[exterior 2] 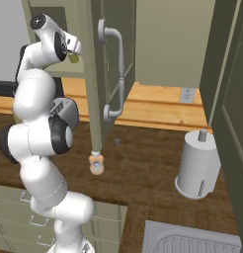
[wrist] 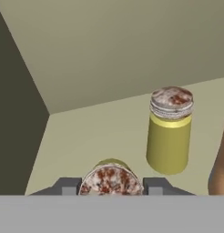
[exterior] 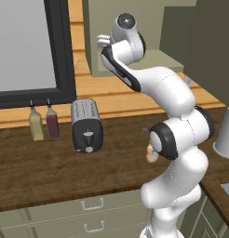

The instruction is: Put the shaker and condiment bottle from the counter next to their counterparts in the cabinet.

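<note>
My gripper (wrist: 111, 187) reaches into the olive cabinet (wrist: 132, 54) and is shut on the yellow-green shaker (wrist: 111, 178), its fingers tight against both sides of the speckled cap. That shaker rests low over the shelf (wrist: 86, 136). Its twin shaker (wrist: 170, 131) stands upright on the shelf just beyond and to the right. A peach-orange counterpart bottle (wrist: 221, 168) shows at the right edge. In the right base view the hand (exterior 2: 74, 49) holds the shaker (exterior 2: 72, 58) beside the open door. The condiment bottle (exterior 2: 97, 165) (exterior: 152, 154) stands on the dark counter (exterior: 51, 172).
The open cabinet door (exterior 2: 96, 89) with its grey handle (exterior 2: 118, 69) hangs right of the hand. A toaster (exterior: 87, 125), a yellow bottle (exterior: 36, 123) and a dark-red bottle (exterior: 52, 122) stand on the counter. A paper towel holder (exterior 2: 198, 165) and a sink (exterior 2: 192, 241) lie to the right.
</note>
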Motion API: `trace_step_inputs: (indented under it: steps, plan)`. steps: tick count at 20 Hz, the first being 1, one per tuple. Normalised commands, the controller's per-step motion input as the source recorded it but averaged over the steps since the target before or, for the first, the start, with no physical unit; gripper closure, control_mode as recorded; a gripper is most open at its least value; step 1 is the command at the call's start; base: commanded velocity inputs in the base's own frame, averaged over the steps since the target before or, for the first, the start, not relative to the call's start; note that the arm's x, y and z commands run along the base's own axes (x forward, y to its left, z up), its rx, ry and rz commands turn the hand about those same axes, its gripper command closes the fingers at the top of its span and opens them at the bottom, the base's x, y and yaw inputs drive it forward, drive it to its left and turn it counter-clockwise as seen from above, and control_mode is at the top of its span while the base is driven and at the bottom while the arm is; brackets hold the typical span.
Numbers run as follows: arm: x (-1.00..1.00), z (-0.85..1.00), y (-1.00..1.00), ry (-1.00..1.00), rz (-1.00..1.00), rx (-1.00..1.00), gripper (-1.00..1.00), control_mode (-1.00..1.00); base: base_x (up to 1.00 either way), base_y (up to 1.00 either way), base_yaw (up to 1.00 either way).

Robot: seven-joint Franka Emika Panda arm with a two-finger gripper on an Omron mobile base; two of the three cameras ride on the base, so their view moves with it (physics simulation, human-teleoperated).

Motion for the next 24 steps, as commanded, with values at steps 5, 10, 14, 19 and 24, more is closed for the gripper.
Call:
trace_step_inputs:
  steps: [5,10,14,19,24]
  plan:
    - [0.14,-0.11,0.00,0.01,-0.06,0.00,-1.00,-1.00,0.00,0.00,0.00]
    - [0.19,-0.07,0.00,0.00,-0.05,0.00,-1.00,-1.00,0.00,0.00,0.00]
    - [0.23,-0.05,0.00,0.00,-0.05,0.00,-1.00,-1.00,0.00,0.00,0.00]
    - [0.23,-0.02,0.00,0.00,-0.05,0.00,-1.00,-1.00,0.00,0.00,0.00]
    - [0.12,0.00,0.00,0.00,-0.04,0.00,-1.00,-1.00,0.00,0.00,0.00]
